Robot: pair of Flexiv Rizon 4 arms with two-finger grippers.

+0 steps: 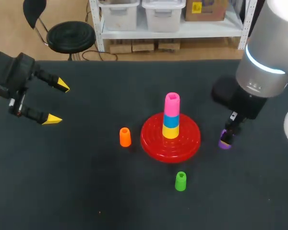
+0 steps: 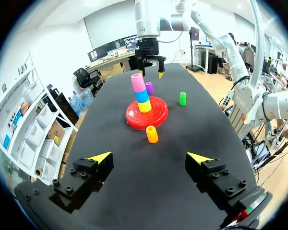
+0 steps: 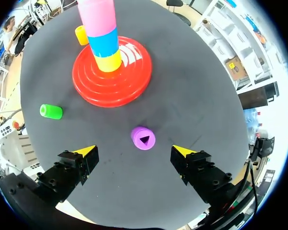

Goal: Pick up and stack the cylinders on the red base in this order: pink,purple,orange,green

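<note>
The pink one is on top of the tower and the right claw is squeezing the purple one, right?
Not quite. The pink cylinder tops the tower, but the right gripper is open: the right wrist view shows the purple cylinder standing free on the table, neither finger touching it.

Red base [image 1: 151,140] bears three-piece stack [image 1: 171,125], pink cylinder [image 1: 172,102] topmost. Purple cylinder [image 1: 224,143], orange cylinder [image 1: 125,137], green cylinder [image 1: 181,181] upright around it.

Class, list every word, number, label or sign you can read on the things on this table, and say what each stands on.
No readable text on any of the table's things.
The red base, pink cylinder, orange cylinder and green cylinder: plain, no print.
The purple cylinder: a triangular hole in its top, a shape, not a sign.
</note>
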